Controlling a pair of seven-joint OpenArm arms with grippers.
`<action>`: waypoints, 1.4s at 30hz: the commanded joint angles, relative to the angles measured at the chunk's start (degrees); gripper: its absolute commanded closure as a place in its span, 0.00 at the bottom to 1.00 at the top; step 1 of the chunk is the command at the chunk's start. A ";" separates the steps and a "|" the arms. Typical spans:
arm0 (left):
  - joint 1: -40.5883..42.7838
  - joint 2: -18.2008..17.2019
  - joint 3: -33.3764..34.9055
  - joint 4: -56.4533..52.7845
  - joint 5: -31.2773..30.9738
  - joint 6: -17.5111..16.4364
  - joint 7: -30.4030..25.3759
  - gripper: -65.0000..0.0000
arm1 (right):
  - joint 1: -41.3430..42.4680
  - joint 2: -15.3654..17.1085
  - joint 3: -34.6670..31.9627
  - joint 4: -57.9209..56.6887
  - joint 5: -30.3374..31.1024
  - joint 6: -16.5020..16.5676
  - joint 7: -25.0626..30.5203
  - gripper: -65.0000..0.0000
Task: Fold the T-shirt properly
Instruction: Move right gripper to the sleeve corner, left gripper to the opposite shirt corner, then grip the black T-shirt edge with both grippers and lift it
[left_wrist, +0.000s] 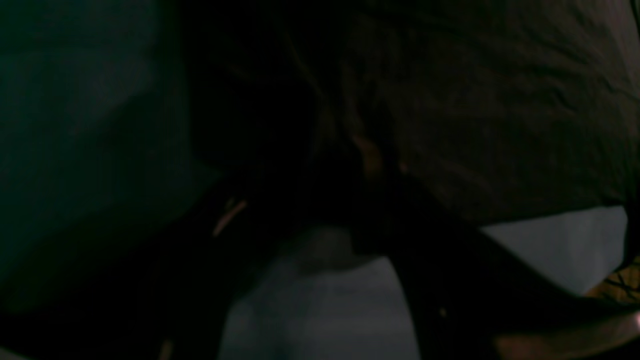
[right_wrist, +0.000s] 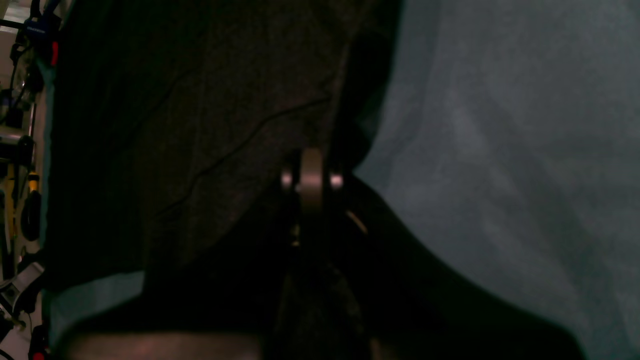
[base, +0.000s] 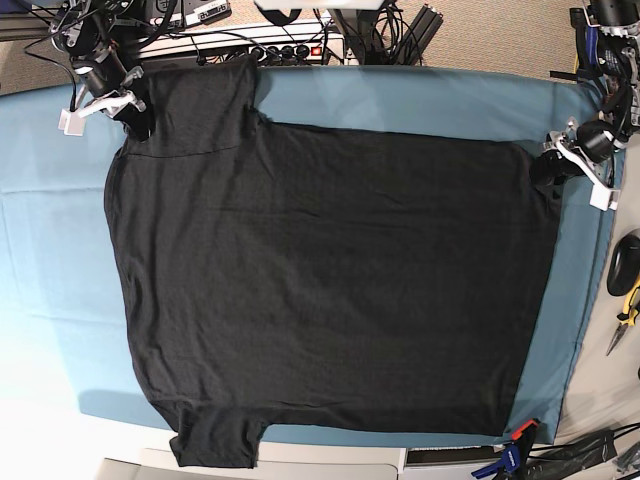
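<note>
Black fabric is covering most of the table: the T-shirt (base: 330, 280) is lying spread flat on the teal table cloth (base: 50, 260), plain side up, with no print showing. One sleeve is reaching toward the far left corner of the table and the other sleeve is hanging over the near edge, left of its middle. The straight hem is running along the right side, just short of the table's right edge, where a strip of teal cloth is showing.

At the far left corner, the right gripper (base: 128, 103) is sitting on the shirt's corner by the sleeve. In the right wrist view its jaws are pressed together, pinching a dark fold of the shirt (right_wrist: 200, 125), with the cloth (right_wrist: 500, 150) lying pale beside it.

At the far right corner of the shirt, the left gripper (base: 552, 165) is resting at the hem's end. The left wrist view is very dark; shirt fabric (left_wrist: 500, 100) is filling the upper right of it and lighter cloth (left_wrist: 320, 310) is showing below, and these jaws are apart, but I cannot tell whether they are closing.

Beyond the far edge of the table, cables and a power strip (base: 290, 48) are lying in a tangle. Off the right edge, yellow-handled pliers (base: 624, 315) are lying on a pale surface, and clamps (base: 515, 445) are holding the cloth near the near right corner.
</note>
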 joint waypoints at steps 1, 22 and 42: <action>0.83 -0.48 0.46 -0.15 2.40 0.42 4.44 0.64 | -0.98 -0.13 -0.33 -0.44 -5.31 -1.57 -4.90 0.98; 4.33 -1.44 -5.79 2.49 -1.33 0.46 6.03 1.00 | -7.26 1.11 -0.13 0.42 2.43 3.82 -7.96 1.00; 16.48 -1.40 -8.59 6.36 -11.87 -2.99 10.34 1.00 | -12.31 12.72 2.43 2.19 5.62 3.78 -11.13 1.00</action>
